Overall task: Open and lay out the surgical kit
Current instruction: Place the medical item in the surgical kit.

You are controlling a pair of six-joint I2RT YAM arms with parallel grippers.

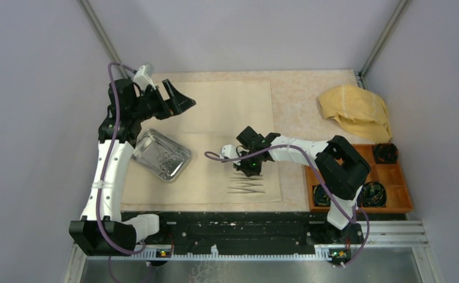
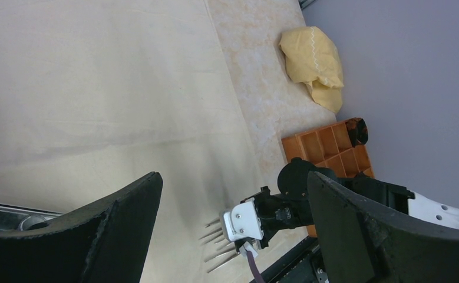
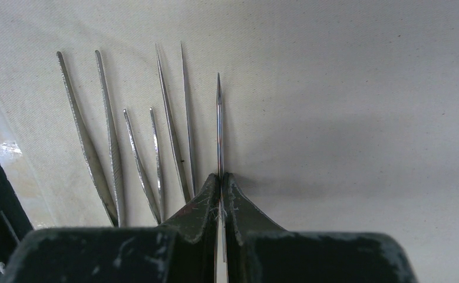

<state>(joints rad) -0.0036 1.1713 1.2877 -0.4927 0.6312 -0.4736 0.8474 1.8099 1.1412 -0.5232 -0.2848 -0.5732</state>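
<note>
Right claw, low over the large pale cream cloth sheet, pinches a slim pointed steel tweezers, long axis parallel to and just beside my laid-out row of steel tweezers, while beyond the shiny rounded steel tray the left claw hangs raised, spread wide.

We see bare cloth sheet between the tray and the tweezers; the orange box walls our right side.

yellow cloth: crumpled, far right | orange box: near right, black coils inside
</note>
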